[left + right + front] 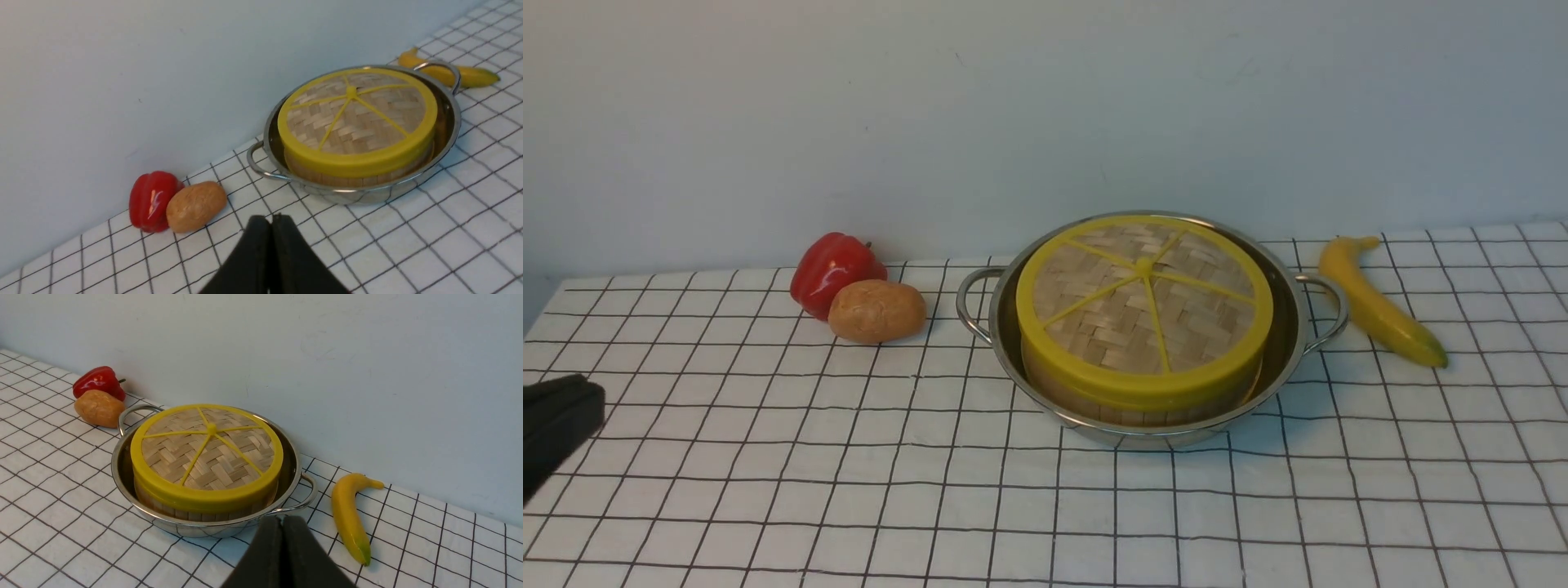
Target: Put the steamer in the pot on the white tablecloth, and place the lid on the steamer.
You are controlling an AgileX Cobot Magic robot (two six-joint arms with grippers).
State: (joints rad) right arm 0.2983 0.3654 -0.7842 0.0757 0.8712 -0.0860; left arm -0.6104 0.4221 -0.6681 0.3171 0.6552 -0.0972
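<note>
Nearest the front cam: left gripper (560, 420), black, low at the cloth's near-left edge, well apart from everything. Left wrist view shows its two fingers (254, 253) pressed together, nothing between them. Right gripper (282, 549) not seen in front view; its wrist cam shows the jaws together too, empty, pulled back on the near side of the pot w/ a clear gap

White tablecloth (768, 490) w/ thin black grid covers the whole table. Pot (1284, 343) sits mid-cloth, slightly right of centre, close to the back wall, loop handles out to either side. Steamer (1094, 400) is inside the pot; only a strip of bamboo wall shows below the yellow rim, contents hidden. Lid (1143, 306) rests on top of steamer, rim lined up all round, looks level, spokes and centre knob facing up

Bystanders: red pepper (832, 269) and potato (876, 310) touching each other, just left of the pot's left handle. Banana (1380, 306) just right of the right handle, not touching it

Judgement: both steps look done. Grippers prob. closed and drawn clear because nothing is left to carry, so neither can nudge the lid. Seating looks stable; no obvious risk
</note>
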